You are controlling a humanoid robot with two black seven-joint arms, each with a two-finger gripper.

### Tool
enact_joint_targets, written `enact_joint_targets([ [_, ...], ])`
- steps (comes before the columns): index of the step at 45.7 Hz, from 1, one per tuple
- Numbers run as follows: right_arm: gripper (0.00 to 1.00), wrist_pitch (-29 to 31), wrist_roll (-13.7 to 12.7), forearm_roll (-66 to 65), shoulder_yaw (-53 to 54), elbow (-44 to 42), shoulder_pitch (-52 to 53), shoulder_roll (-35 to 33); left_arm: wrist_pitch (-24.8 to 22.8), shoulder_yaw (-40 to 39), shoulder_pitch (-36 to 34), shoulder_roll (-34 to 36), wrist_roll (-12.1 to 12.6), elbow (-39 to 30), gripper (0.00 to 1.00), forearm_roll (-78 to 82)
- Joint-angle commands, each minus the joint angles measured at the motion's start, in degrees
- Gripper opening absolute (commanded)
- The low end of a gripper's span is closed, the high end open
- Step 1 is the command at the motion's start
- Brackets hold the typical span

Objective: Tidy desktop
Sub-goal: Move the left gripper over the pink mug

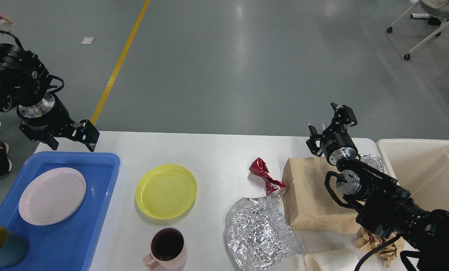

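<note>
So the desktop is a big white tabletop, smooth and matte, with rounded corners. It runs nearly the full width of the view, lying flat, its far edge against the grey floor. The bare part is mostly along the back and middle; left and right sides are covered with stuff.

Two black jointed arms — each with a silver wrist ring (machined metal) — ending in a black two-finger left end effector and right end effector; black cable loops.
</note>
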Motion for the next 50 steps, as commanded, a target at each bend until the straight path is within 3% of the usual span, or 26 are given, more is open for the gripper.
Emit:
enact_joint_targets([
  [1,1.00,0.1,0.0,0.0,0.0,0.0,0.0,0.0,0.0,0.7,-5.6,-0.4,-0.1,-6.4,0.96,0.0],
  [26,1.00,0.0,0.0,0.0,0.0,0.0,0.0,0.0,0.0,1.2,-5.8,-14.8,0.2,-13.0,0.96,-0.8],
  [36,1.00,0.1,0.0,0.0,0.0,0.0,0.0,0.0,0.0,-0.5,-0.3,-19.5,0.2,-13.0,0.96,-0.8],
  [50,1.00,0.1,0.0,0.0,0.0,0.0,0.0,0.0,0.0,-1.6,7.4,-20.5,1.3,-12.2,0.96,-1.1],
])
